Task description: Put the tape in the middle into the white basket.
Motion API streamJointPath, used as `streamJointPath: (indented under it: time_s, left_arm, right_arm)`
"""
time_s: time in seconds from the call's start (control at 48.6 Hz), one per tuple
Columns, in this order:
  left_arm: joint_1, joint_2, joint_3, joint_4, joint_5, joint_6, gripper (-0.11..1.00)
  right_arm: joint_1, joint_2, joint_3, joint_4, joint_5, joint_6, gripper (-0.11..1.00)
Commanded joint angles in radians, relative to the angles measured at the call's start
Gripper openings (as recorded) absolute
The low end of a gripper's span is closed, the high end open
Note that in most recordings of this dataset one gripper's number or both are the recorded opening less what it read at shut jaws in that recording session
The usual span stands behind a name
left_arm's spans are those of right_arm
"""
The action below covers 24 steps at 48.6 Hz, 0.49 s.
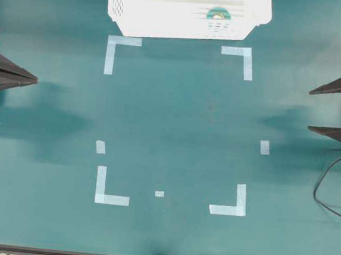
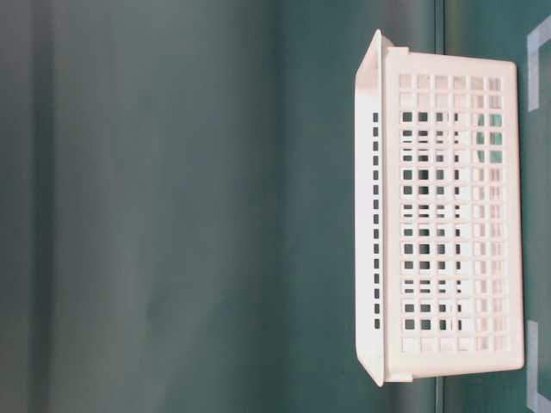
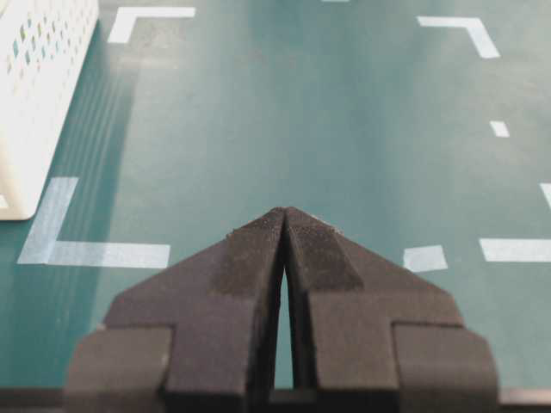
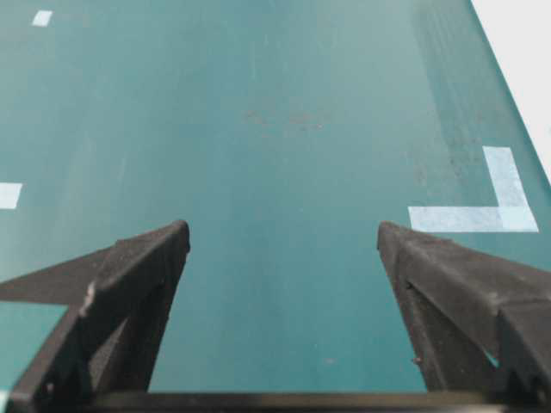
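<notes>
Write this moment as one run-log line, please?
tape: inside white basket | left end effector: shut, empty | right end effector: open, empty | marked area: bare

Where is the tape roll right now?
In the overhead view the tape lies inside the white basket, toward its right end, at the table's far edge.

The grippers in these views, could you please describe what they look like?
Both the left gripper and the right gripper have matte black, wedge-shaped fingers tapering to points, their inner faces roughly textured. A thin black cable loops beside the right one.
</notes>
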Motion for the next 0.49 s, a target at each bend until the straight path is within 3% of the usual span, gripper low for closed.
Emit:
streamJointPath:
  time_s: [0.0, 0.474]
  left_arm:
    - [-0.003, 0.009, -0.012, -0.002, -0.008, 0.002, -0.11]
    - [-0.003, 0.009, -0.012, 0.000, -0.009, 0.002, -0.11]
  right_arm:
    - [0.003, 0.003, -0.009, -0.003, -0.009, 0.003, 0.97]
    - [0.002, -0.003, -0.008, -0.003, -0.006, 0.003, 0.97]
